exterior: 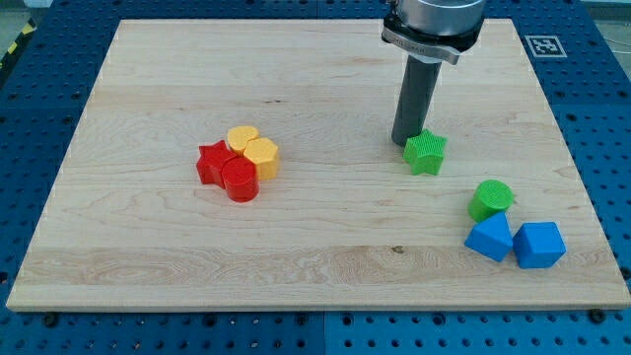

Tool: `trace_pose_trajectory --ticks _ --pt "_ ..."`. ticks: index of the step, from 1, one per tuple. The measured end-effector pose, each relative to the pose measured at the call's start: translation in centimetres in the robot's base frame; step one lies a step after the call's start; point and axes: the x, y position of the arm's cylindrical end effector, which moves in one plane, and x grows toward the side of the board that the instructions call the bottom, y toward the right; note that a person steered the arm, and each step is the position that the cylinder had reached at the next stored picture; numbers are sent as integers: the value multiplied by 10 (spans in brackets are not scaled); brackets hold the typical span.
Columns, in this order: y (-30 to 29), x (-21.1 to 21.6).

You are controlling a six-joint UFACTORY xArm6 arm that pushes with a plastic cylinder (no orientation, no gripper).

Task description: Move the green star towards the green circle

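The green star (426, 153) lies on the wooden board right of centre. The green circle (490, 199) sits lower right of it, about a block's width away. My tip (404, 143) stands at the star's upper left edge, touching or nearly touching it. The dark rod rises from there to the view's top.
Two blue blocks (491, 239) (539, 245) lie just below the green circle, near the board's right bottom corner. A cluster left of centre holds a red star (211, 163), a red cylinder (240, 181), and two yellow blocks (244, 137) (261, 156). The wooden board (315, 79) ends in blue perforated table.
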Motion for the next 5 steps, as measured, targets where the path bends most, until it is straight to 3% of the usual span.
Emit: trace_pose_trajectory --ticks 3,4,5 --pt "21 0" --pt "-1 4" --pt "-1 26"
